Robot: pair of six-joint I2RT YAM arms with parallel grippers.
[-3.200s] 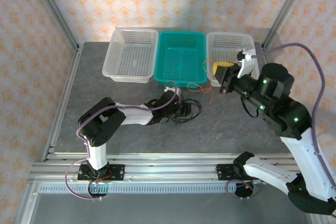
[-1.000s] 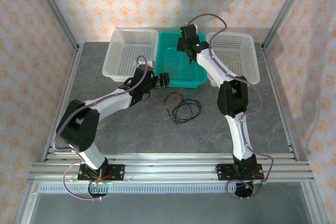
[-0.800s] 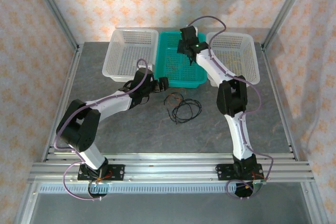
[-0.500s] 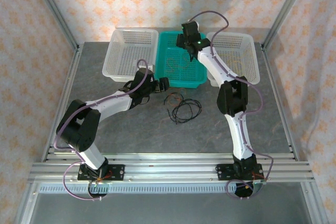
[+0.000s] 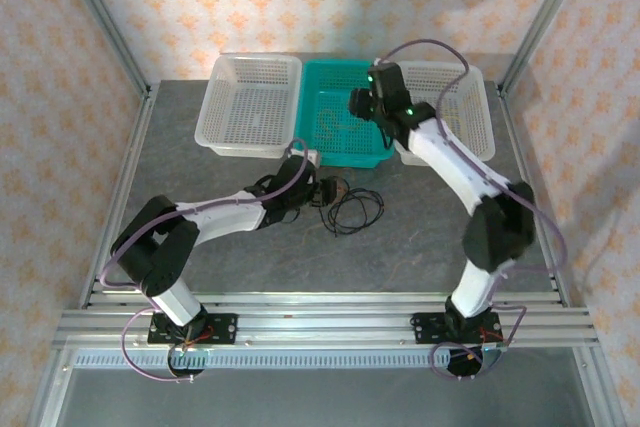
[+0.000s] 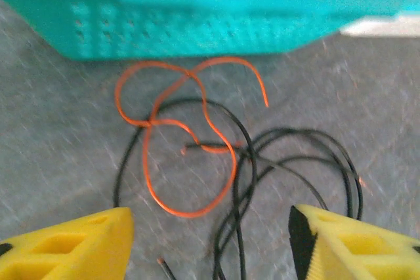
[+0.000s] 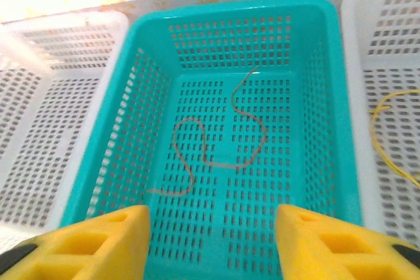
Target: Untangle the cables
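Note:
On the grey table, just in front of the teal basket (image 6: 197, 18), lies a tangle of cables: an orange cable (image 6: 190, 155) looped over a black cable (image 6: 289, 155). In the top view the black loops (image 5: 357, 210) lie right of my left gripper (image 5: 324, 190). That gripper (image 6: 210, 247) hovers open over the tangle's near side, and its yellow fingers (image 6: 72, 247) grip nothing. My right gripper (image 7: 210, 240) hangs open and empty above the teal basket (image 7: 328, 96), where a thin brownish cable (image 7: 216, 159) lies loose. A yellow cable (image 7: 387, 129) rests in the right white basket.
Three baskets stand in a row at the back: a white one (image 5: 250, 112) on the left, the teal one (image 5: 345, 69) in the middle, another white one (image 5: 468, 112) on the right. Metal frame posts (image 5: 105, 22) rise at the table corners.
My left gripper has moved right and down to the cable tangle. The right arm's elbow has swung out to the right and its wrist has drawn back slightly over the teal basket.

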